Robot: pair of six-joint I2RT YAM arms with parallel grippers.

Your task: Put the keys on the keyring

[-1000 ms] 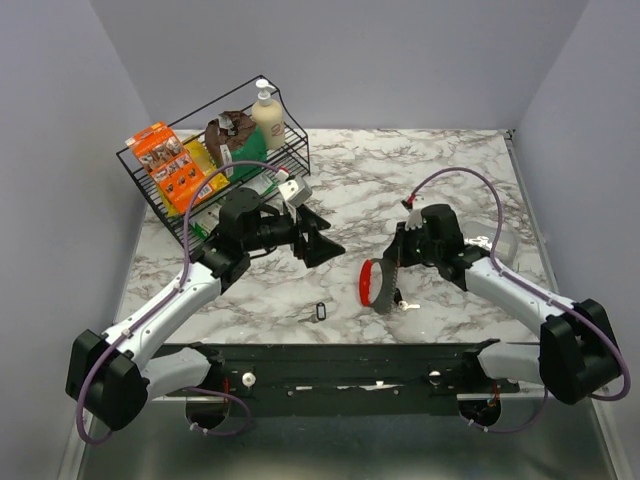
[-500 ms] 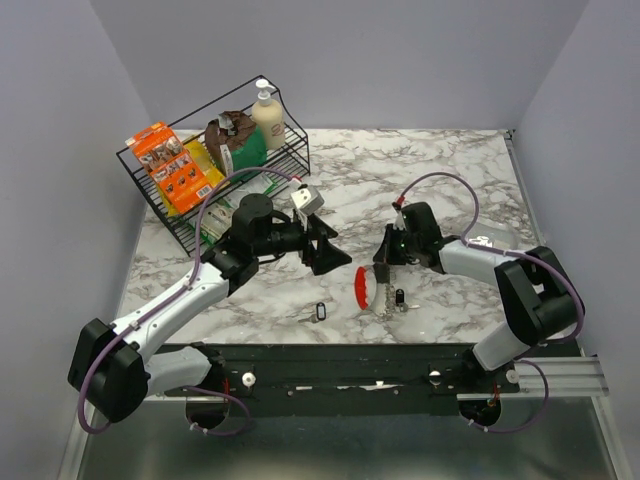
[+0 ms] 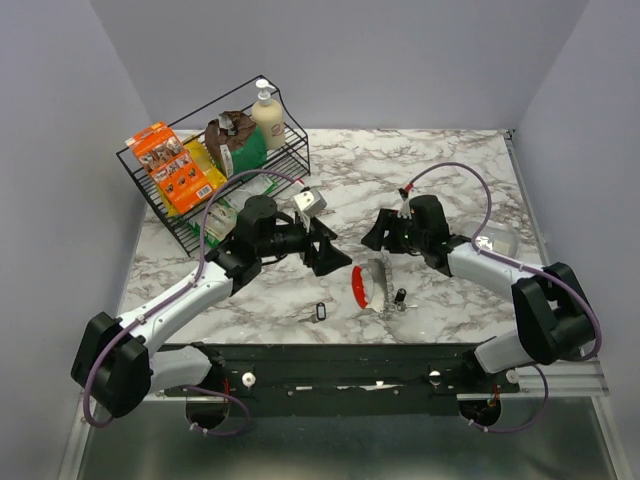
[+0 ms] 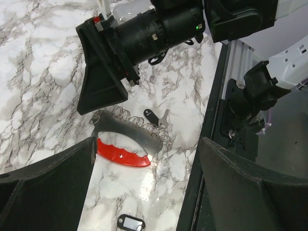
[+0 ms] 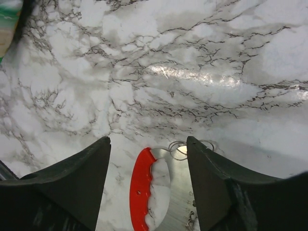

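Top view: I see a glossy white marble tabletop with grey veins (image 3: 450, 170), boxed in by plain pale lilac walls (image 3: 400, 60) on three sides, with a black metal rail (image 3: 330, 365) along the near edge. A black wire basket (image 3: 215, 180) of groceries sits back-left. The red curved clip keyring with silvery chain (image 3: 366, 284) lies flat on the marble, centre-front. One tiny dark oval key (image 3: 321, 311) lies apart to its left. A second dark key (image 3: 400, 297) is just right of the chain. My left gripper (image 3: 330, 255) is just left of the keyring, jaws wide, empty. My right gripper (image 3: 380, 235) is just behind it, jaws apart, holding nothing.

Left wrist: marble glare below, keyring (image 4: 120, 155) lying between my spread fingers (image 4: 53, 187). The second key (image 4: 151, 115) is beside the chain; I cannot tell if they touch. The first key (image 4: 131, 223) is at the bottom edge. The right gripper (image 4: 103, 86) hangs above the keyring, clear of it.

Right wrist: veined marble fills the view, with a bright reflection. The keyring (image 5: 140, 192) lies on the surface between the wide-spread fingers (image 5: 72, 192), ungripped.
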